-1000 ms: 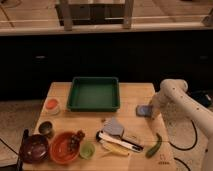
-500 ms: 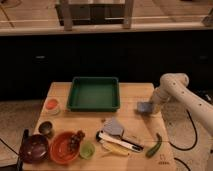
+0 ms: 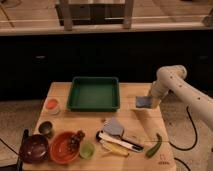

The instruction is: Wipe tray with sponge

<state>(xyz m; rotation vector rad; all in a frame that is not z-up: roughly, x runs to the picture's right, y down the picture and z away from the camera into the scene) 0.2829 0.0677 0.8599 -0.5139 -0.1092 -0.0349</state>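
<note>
Pincer (image 3: 149, 103) grips blue-grey sponge (image 3: 142, 102), table (image 3: 142, 127) rt.

A green tray (image 3: 94, 94), an orange bowl (image 3: 56, 150), a grey cloth (image 3: 114, 126) and what may be a green pepper (image 3: 153, 145) are laid on the table (image 3: 60, 90). The gripper (image 3: 147, 103) holds the sponge (image 3: 142, 102) by its right edge.

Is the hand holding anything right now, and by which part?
The hand, right of the tray, holds the sponge by its right end.
</note>
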